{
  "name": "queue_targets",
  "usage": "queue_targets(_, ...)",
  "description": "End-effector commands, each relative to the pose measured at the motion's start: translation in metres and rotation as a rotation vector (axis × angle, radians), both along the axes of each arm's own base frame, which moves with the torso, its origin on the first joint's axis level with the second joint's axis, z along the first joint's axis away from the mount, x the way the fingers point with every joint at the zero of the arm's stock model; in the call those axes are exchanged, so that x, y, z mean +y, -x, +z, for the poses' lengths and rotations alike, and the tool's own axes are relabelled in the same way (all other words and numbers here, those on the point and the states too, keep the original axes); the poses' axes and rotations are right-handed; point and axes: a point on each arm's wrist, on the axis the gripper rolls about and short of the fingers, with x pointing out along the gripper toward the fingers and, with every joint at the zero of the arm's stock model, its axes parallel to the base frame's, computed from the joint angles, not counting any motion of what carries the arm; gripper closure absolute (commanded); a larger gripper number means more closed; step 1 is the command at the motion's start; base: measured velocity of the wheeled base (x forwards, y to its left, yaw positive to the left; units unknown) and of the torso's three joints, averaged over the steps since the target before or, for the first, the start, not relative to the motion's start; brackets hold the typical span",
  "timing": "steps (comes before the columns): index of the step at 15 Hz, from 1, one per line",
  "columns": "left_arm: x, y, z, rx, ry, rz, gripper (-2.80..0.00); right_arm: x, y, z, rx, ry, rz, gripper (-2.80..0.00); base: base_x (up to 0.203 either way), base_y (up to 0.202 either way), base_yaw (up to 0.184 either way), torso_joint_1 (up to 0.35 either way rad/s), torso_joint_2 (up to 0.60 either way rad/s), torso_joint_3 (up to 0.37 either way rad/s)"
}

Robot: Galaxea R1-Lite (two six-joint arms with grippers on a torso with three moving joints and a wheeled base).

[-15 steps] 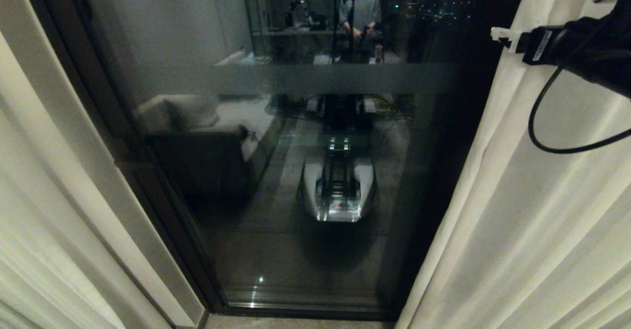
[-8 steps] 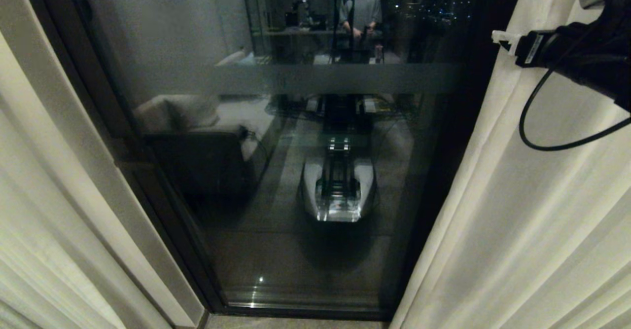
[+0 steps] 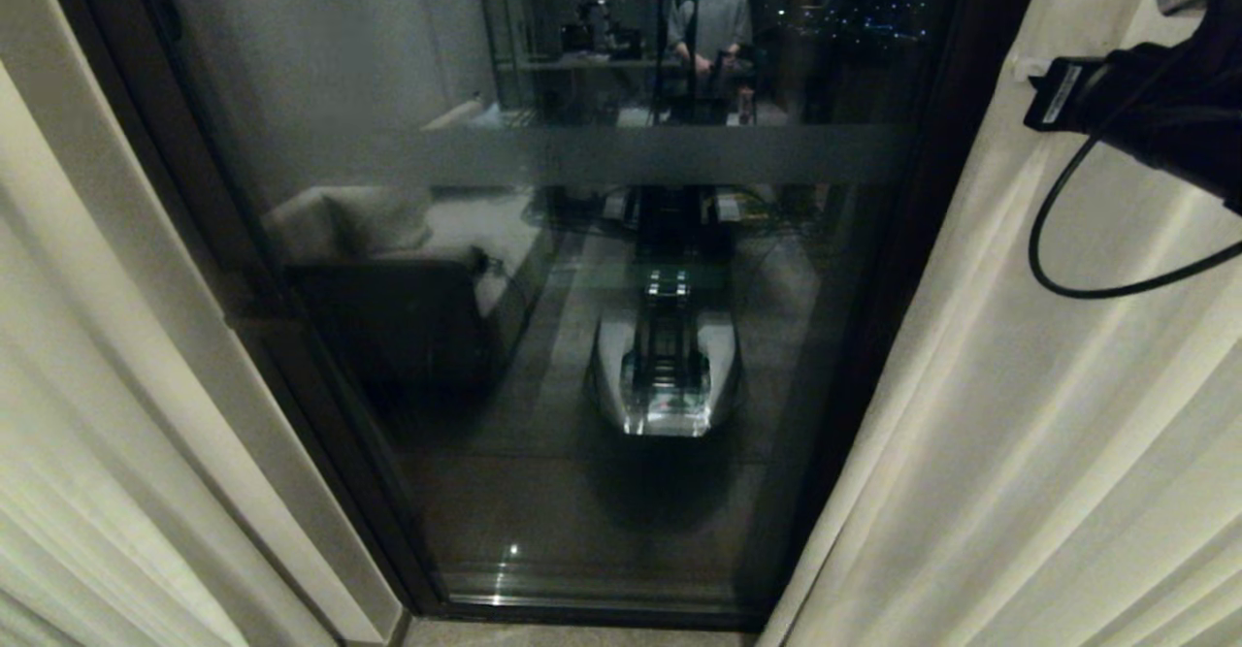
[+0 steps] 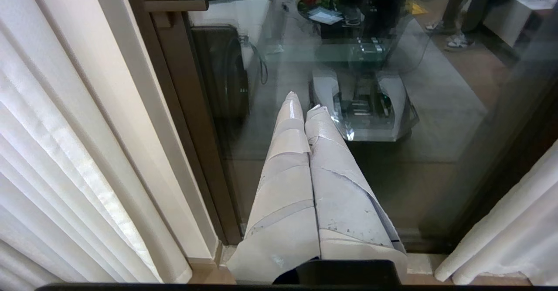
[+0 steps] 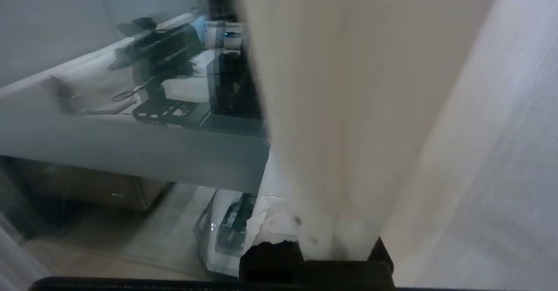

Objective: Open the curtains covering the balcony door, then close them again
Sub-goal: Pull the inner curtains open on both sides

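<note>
1. Left gripper [image 4: 303, 101]: seen only in the left wrist view, at roughly 6 o'clock of the doorway. Its fingers [image 4: 287, 151] are pressed flat together and hold nothing. They point level at the glass and are clear of both panels.
2. Left curtain [image 3: 87, 414]: hangs drawn aside at 9 o'clock, its pleats running to the floor, its hemmed edge beside the door frame.
3. Right curtain [image 3: 1048, 414]: hangs drawn aside at 3 o'clock, its edge running diagonally along the dark frame.
4. Right gripper [image 3: 1030, 73]: at about 2 o'clock, high on the right curtain near its inner edge. In the right wrist view the fingers [image 5: 279, 221] are closed on a fold of the cloth [image 5: 348, 107], which rises out from between them.
5. Balcony door [image 3: 602, 288]: stands at 12 o'clock between the panels, uncovered. A frosted band [image 3: 660, 154] crosses the pane.
6. Reflections in the glass: the robot's base [image 3: 668, 375] at centre, a sofa [image 3: 388, 269] toward 10 o'clock, and a person [image 3: 716, 16] at 12 o'clock, farthest off.
</note>
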Motion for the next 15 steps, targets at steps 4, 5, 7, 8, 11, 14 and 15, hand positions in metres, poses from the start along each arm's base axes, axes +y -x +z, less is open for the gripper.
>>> queue_targets(4, 0.0, 0.0, 0.0, -0.001, 0.0, 0.001, 0.0, 0.0, 0.032, 0.007, -0.007, -0.03, 0.011, 0.0, 0.0, 0.0, 0.0, 0.0, 0.0, 0.0)
queue_targets(5, 0.0, 0.0, 0.0, -0.001, 0.0, 0.001, 0.0, 0.0, 0.038, 0.007, -0.004, -0.033, 0.012, 0.0, 0.0, 0.0, 0.0, 0.0, 0.0, 0.0)
queue_targets(7, 0.0, 0.0, 0.0, -0.001, 0.0, 0.001, 0.0, 0.0, 0.044, 0.006, -0.003, -0.033, 0.008, 0.0, 0.0, 0.0, 0.0, 0.0, 0.0, 0.0)
queue_targets(8, 0.0, 0.0, 0.0, -0.001, 0.0, 0.001, 0.0, -0.001, 0.048, 0.009, -0.008, -0.033, 0.005, 0.0, 0.0, 0.0, 0.0, 0.0, 0.0, 0.0)
queue_targets(11, 0.0, 0.0, 0.0, -0.001, 0.0, 0.001, 0.0, -0.002, 0.05, 0.008, -0.006, -0.034, 0.003, 0.0, 0.0, 0.0, 0.0, 0.0, 0.0, 0.0)
queue_targets(14, 0.0, 0.0, 0.0, -0.001, 0.0, 0.001, 0.0, -0.002, 0.054, 0.006, 0.003, -0.034, 0.003, 0.0, 0.0, 0.0, 0.0, 0.0, 0.0, 0.0)
queue_targets(15, 0.0, 0.0, 0.0, -0.001, 0.0, 0.001, 0.0, -0.002, 0.055, 0.005, 0.005, -0.034, 0.003, 0.0, 0.0, 0.0, 0.0, 0.0, 0.0, 0.0)
